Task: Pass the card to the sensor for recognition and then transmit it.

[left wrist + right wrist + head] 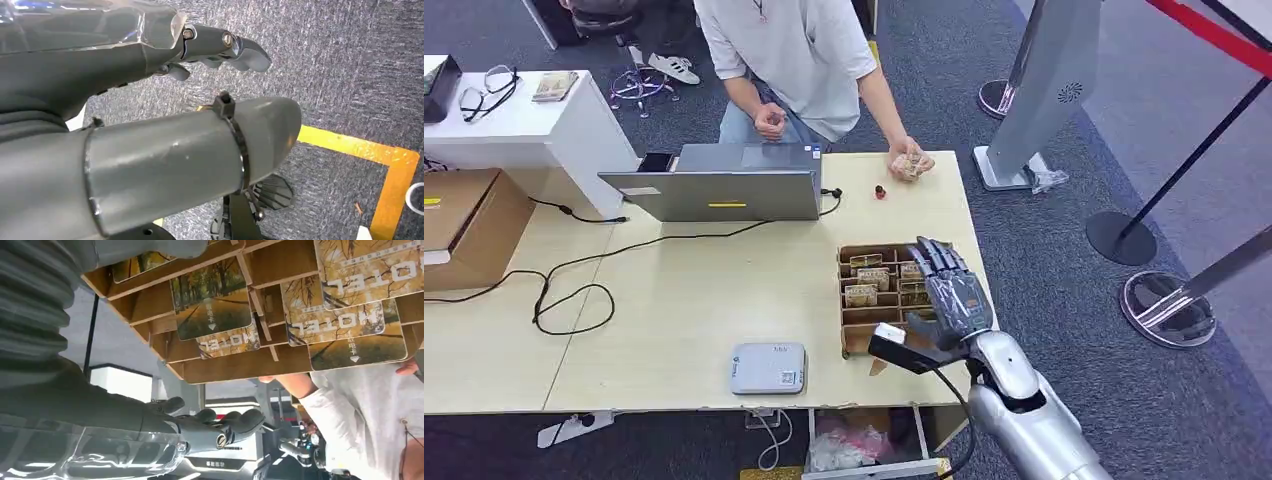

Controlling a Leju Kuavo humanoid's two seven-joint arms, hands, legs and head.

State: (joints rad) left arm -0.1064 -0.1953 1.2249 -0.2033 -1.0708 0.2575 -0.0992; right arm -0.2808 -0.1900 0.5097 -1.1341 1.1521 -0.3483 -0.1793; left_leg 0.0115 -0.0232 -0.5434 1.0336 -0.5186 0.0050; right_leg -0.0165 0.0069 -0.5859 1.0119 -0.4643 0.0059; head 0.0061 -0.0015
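Note:
A wooden card box (853, 338) stands on the table's right side, its slots holding several hotel cards (861, 294). My right hand (949, 290) hovers over the box's right half with its fingers stretched out and holds nothing. In the right wrist view the same cards (212, 300) stand in the box's slots (235, 365) close to the outstretched fingers (240, 421). The grey card sensor (767, 367) lies near the table's front edge, left of the box. My left hand (220, 47) hangs over the carpet, fingers loose and holding nothing.
A person (794, 60) sits across the table, one hand (911, 163) gripping a stack of cards. A laptop (724, 190) sits at the far edge, with black cables (574, 290) looping to its left. A cardboard box (464, 225) lies far left. Stanchion bases (1166, 310) stand right.

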